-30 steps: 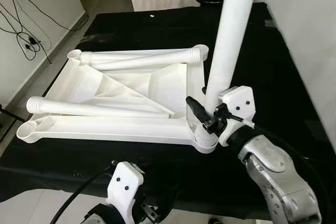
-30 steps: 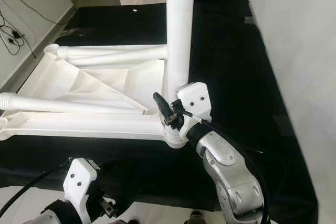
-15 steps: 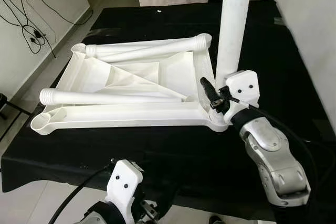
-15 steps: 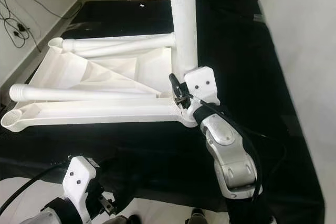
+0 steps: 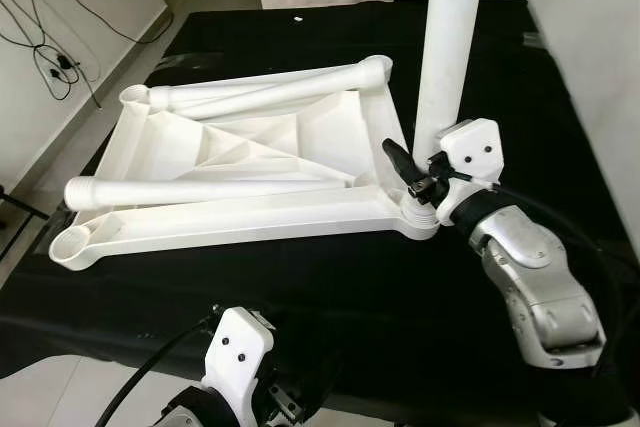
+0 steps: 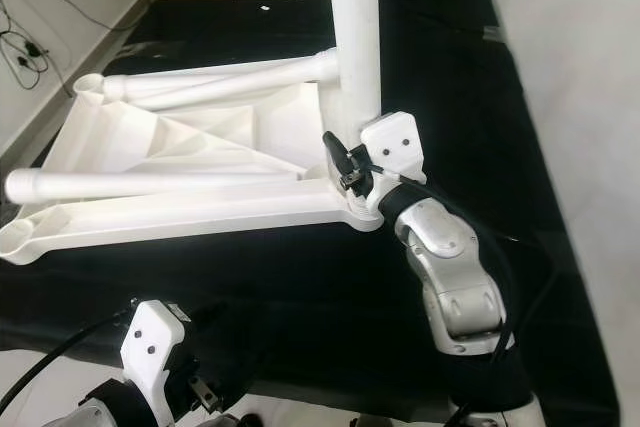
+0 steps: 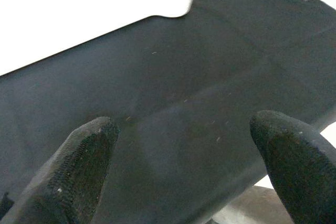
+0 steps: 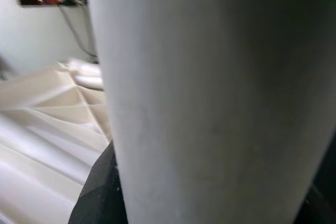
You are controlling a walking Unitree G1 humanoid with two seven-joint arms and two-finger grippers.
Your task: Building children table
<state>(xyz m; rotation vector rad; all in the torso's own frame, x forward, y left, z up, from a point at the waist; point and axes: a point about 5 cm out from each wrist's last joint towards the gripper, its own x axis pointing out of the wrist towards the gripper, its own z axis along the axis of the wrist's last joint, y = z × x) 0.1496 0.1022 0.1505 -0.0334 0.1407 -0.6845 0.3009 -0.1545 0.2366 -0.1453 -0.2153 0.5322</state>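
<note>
Table top (image 5: 250, 162): you see a white plastic children's table top lying underside up on the bench, ribbed inside, with round sockets at its corners.
Bench (image 5: 300, 287): it is covered in black cloth; the table top takes up its left and middle part.
Room: pale floor runs along the robot's left, with black cables (image 5: 45, 57) trailing by a white wall; another white wall stands close on the right.
Loose legs: three white tubes lie on the table top, one (image 5: 200, 190) near the front edge with a threaded end pointing left, two (image 5: 270, 92) along the far edge.
Upright leg (image 5: 450, 37): a fourth white tube stands vertical in the front right corner socket, its top out of frame.
Right end effector (image 5: 425, 172): you have it at the base of the upright leg, black fingers clasped around the tube just above the socket.
Left end effector (image 7: 184, 166): it hangs low before the bench's near edge, fingers spread wide, nothing between them, facing the black cloth.
</note>
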